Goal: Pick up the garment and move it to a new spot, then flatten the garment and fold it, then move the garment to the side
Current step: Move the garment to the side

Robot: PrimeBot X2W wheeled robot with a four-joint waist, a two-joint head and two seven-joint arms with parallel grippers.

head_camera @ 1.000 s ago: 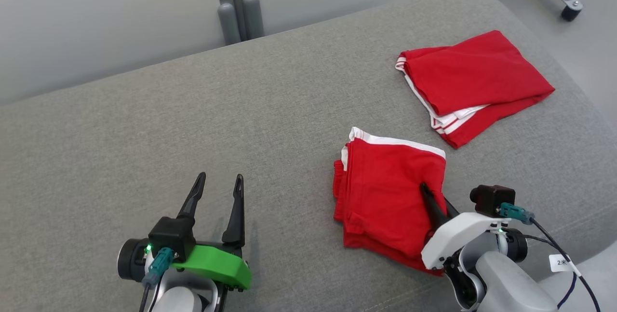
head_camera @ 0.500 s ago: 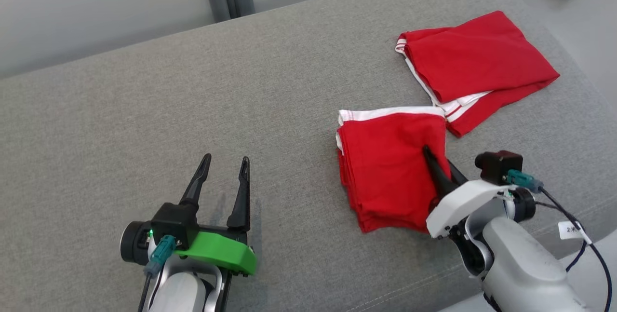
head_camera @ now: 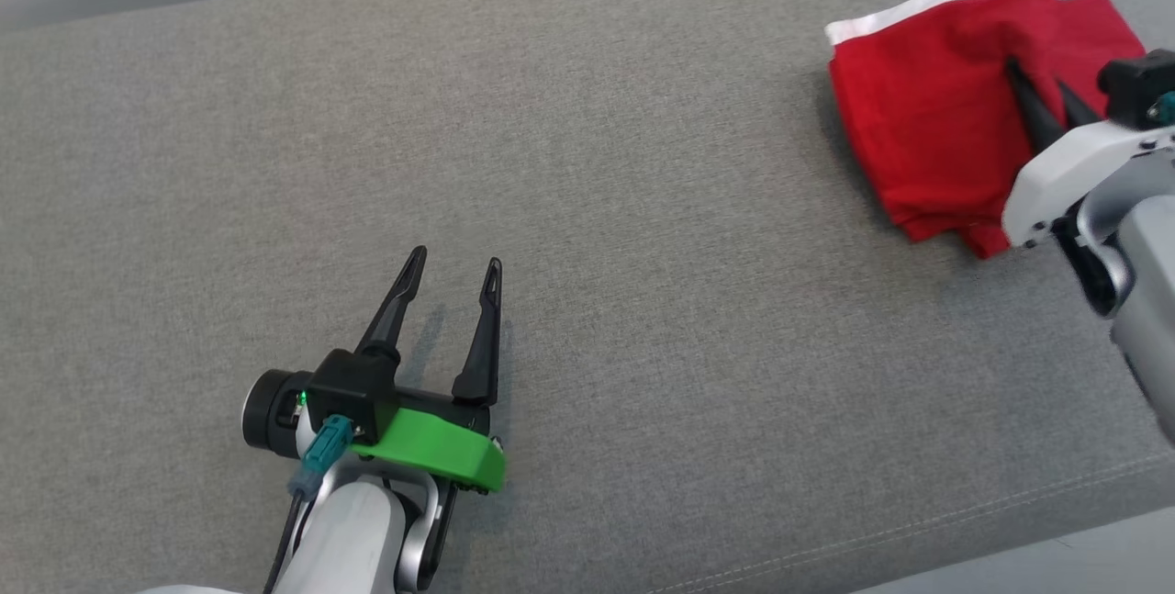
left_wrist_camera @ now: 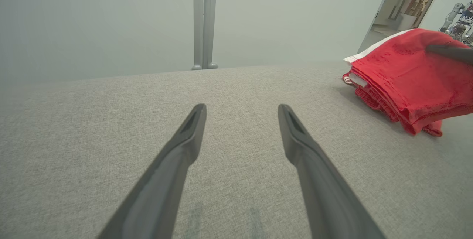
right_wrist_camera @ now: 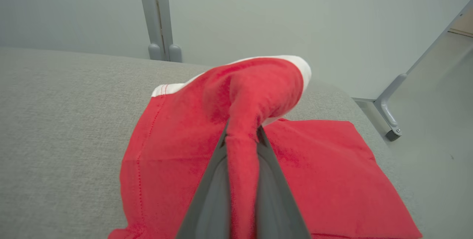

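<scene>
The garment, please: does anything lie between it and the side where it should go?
Yes. The right gripper is shut on the garment, and another folded red cloth lies on the couch just beyond it, toward that side.

Fig. Grey fabric-covered cushion [head_camera: 587,162] bearing one folded red cloth, with another held above it.

The top is flat woven grey fabric, with a stitched seam [head_camera: 964,509] along the near edge and a rounded far edge. The garment [head_camera: 918,126], red with a white edge strip, is folded near the right end, held up off the cushion by the right gripper. A second folded red cloth [right_wrist_camera: 332,168] lies flat just beside it, partly under the raised garment.
</scene>
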